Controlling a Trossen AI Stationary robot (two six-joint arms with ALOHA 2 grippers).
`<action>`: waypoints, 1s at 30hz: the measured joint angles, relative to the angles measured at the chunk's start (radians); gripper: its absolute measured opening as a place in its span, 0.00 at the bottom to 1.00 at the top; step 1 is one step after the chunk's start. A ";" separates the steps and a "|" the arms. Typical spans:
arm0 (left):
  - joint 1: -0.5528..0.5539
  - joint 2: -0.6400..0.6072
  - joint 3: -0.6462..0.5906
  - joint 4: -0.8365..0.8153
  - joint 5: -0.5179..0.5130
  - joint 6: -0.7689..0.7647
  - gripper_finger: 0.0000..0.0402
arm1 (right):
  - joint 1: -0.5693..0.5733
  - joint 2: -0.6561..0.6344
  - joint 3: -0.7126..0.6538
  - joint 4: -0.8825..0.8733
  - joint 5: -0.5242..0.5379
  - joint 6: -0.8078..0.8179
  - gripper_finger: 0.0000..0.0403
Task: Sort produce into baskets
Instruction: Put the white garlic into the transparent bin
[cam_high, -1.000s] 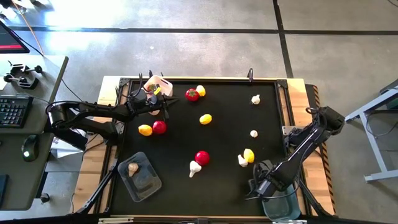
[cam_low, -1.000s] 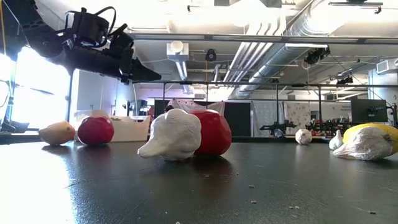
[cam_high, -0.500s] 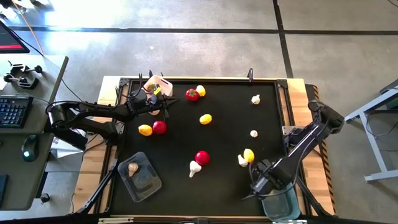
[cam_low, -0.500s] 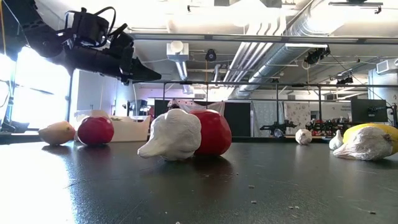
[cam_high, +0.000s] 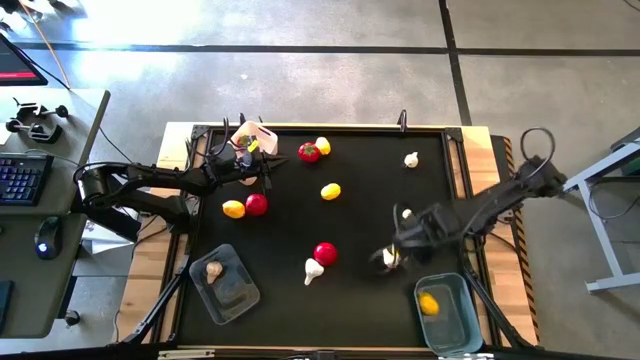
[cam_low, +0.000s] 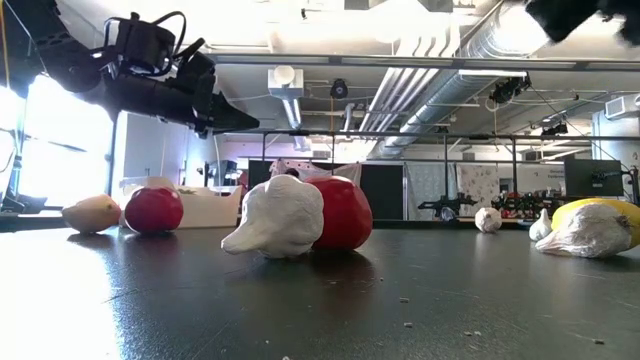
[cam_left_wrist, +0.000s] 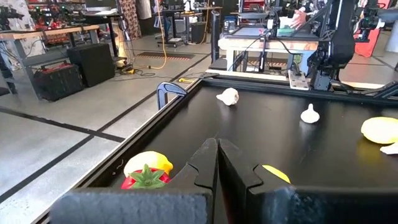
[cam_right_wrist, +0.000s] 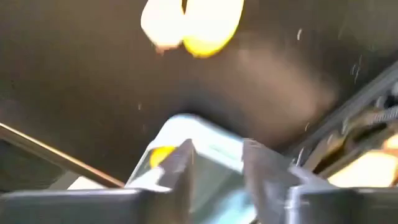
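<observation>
Right hand (cam_high: 393, 252), fingers apart and empty, hovers near the desk's right edge over a garlic-and-lemon pair. One lemon (cam_high: 428, 303) lies in the light blue tub (cam_high: 447, 316). Left hand (cam_high: 262, 170) is closed, empty, near the far-left corner.

The table top (cam_high: 350, 215) is black and matt, a bit rough, with tiny pale crumbs on it in the low view. Around its edge runs pale wood (cam_high: 478, 135). The red tomato (cam_low: 345, 212) looks like smooth, shiny plastic. The white garlic bulb (cam_low: 277, 217) in front of it is dull and bumpy. The light blue tub (cam_high: 448, 313) at the near right corner is see-through plastic. The grey tub (cam_high: 225, 282) at the near left corner is clear plastic too. The left gripper (cam_left_wrist: 217, 163) is matt black plastic.
</observation>
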 joint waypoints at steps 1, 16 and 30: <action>0.000 0.000 0.000 -0.002 0.000 0.000 0.00 | -0.036 -0.024 -0.035 0.027 0.001 -0.057 0.20; 0.001 0.000 0.000 -0.004 0.000 -0.002 0.00 | -0.497 -0.125 -0.414 0.525 -0.070 -0.669 0.09; 0.001 0.000 0.000 -0.025 0.000 -0.036 0.00 | -0.638 -0.095 -0.394 0.322 0.141 -0.797 0.41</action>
